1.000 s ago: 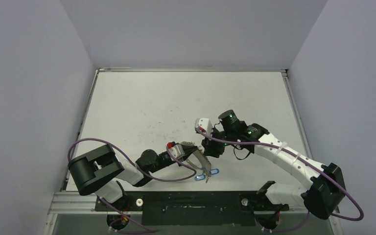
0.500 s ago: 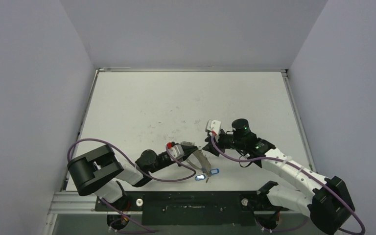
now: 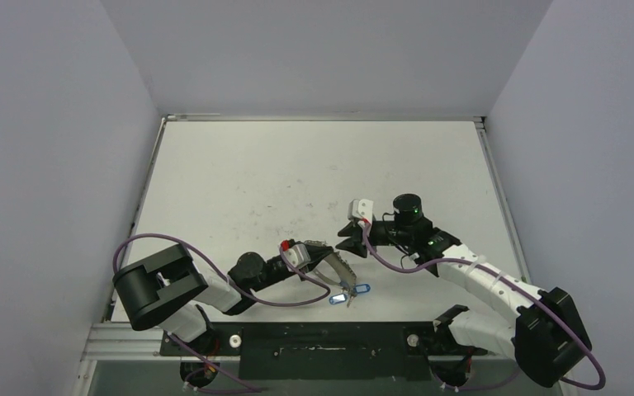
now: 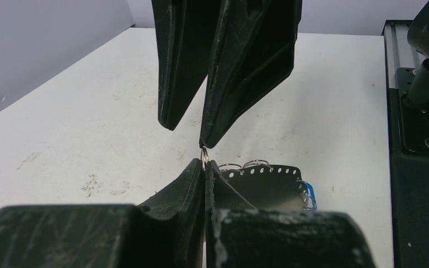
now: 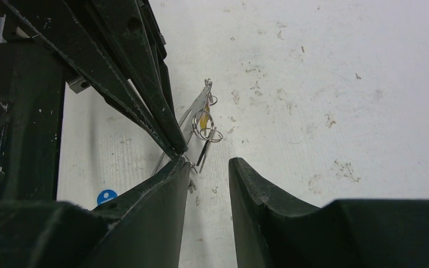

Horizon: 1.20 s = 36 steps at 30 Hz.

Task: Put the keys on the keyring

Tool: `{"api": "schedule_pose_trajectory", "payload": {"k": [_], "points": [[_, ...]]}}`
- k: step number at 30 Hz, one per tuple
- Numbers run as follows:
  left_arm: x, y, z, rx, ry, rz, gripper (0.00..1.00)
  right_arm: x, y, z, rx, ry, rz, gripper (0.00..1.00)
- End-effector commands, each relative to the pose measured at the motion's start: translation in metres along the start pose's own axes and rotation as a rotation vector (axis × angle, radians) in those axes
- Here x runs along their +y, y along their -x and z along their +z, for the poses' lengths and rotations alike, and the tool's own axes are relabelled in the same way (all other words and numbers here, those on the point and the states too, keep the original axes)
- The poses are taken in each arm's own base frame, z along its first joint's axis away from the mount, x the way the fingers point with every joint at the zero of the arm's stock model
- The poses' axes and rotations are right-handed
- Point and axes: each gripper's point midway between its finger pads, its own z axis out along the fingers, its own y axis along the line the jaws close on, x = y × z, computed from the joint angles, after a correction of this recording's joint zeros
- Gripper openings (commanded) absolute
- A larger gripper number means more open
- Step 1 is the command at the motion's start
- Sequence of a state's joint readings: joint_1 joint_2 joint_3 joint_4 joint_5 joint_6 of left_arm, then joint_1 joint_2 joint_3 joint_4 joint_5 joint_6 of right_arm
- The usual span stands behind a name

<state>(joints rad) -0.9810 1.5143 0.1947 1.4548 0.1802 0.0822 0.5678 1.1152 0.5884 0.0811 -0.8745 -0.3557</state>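
Top external view: both grippers meet low in the middle of the counter (image 3: pixel 297 165).
The left gripper (image 4: pixel 204 167) is pinched tight on the keyring (image 4: pixel 204 156). The right gripper (image 5: pixel 209 163) has its fingers apart. The keys (image 3: pixel 348 294) sit just below.

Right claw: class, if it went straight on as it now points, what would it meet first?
Probably the thin silvery wire keyring pinched in the left claw, just ahead; depth is unclear.
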Motion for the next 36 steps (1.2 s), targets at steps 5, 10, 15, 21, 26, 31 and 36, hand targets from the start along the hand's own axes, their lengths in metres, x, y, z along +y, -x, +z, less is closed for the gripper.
{"api": "schedule_pose_trajectory", "payload": {"k": [5, 10, 15, 21, 26, 31, 36], "points": [[0.000, 0.023, 0.000, -0.078, 0.003, 0.011, 0.00, 0.005, 0.008, -0.006, -0.022, 0.033, -0.054, 0.33], [0.000, 0.023, 0.001, -0.078, 0.002, 0.012, 0.00, 0.008, 0.003, -0.004, -0.013, 0.048, -0.042, 0.32], [0.000, 0.023, 0.000, -0.078, 0.000, 0.011, 0.00, 0.013, 0.002, -0.002, -0.008, 0.091, -0.042, 0.28], [0.000, 0.023, 0.001, -0.078, 0.002, 0.012, 0.00, 0.018, 0.009, -0.006, -0.028, 0.101, -0.053, 0.27], [0.000, 0.023, 0.001, -0.078, 0.001, 0.014, 0.00, 0.018, 0.007, -0.005, -0.036, 0.098, -0.037, 0.29], [-0.001, 0.024, 0.001, -0.079, -0.003, 0.014, 0.00, 0.020, 0.002, 0.001, -0.026, 0.126, -0.011, 0.30], [-0.001, 0.024, 0.002, -0.081, -0.004, 0.016, 0.00, 0.022, -0.001, 0.005, -0.022, 0.143, -0.003, 0.29]]}}
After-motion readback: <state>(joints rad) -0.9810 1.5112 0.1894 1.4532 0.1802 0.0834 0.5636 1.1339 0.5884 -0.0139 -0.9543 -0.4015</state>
